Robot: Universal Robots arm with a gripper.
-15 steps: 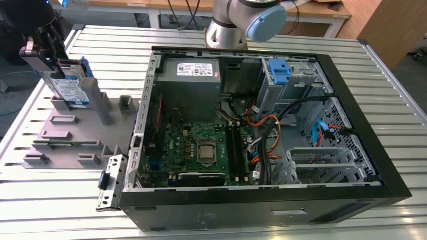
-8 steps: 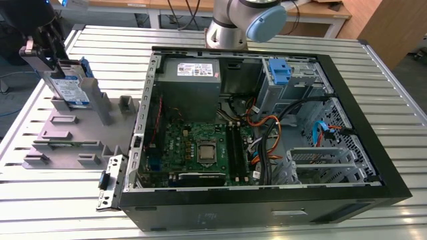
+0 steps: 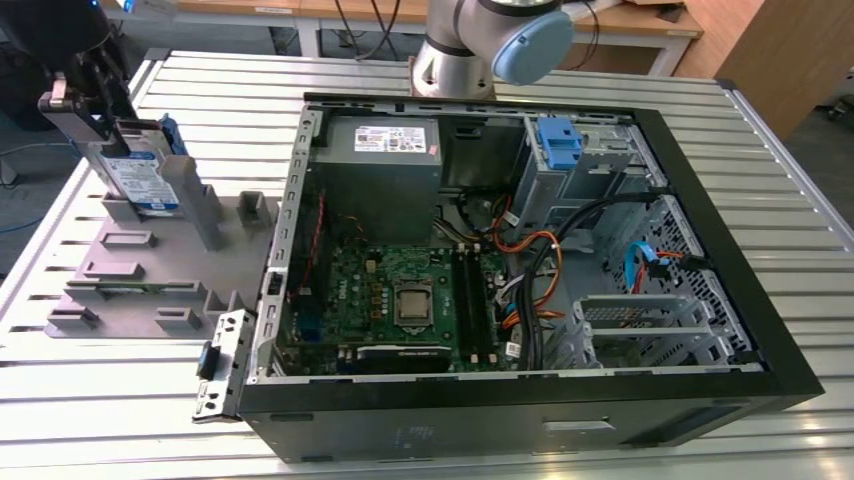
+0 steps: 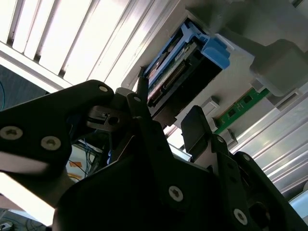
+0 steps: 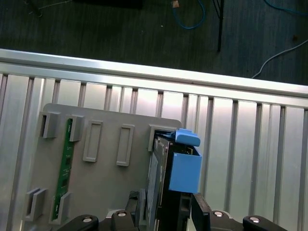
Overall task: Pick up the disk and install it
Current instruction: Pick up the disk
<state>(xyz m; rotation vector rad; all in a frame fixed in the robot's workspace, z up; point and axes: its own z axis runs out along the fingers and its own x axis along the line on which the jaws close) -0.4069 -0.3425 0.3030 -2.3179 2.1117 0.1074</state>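
Disk (image 3: 140,172) stands on edge in corner slot of grey holder plate (image 3: 134,270), beside edge of slatted aluminium table (image 5: 231,125). Gripper (image 5: 169,206) spread, fingers (image 5: 199,208) flanking disk's upper end, contact unclear. Disk likely dense, rigid, shock-sensitive, blue carrier smooth. Best pinched across flat faces

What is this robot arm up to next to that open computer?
The arm's gripper is at the disk, which stands upright in a grey holder on the table. The holder sits beside the open computer case, to the exterior view's left. The disk is not yet in the case, so the work is at the pick-up stage.
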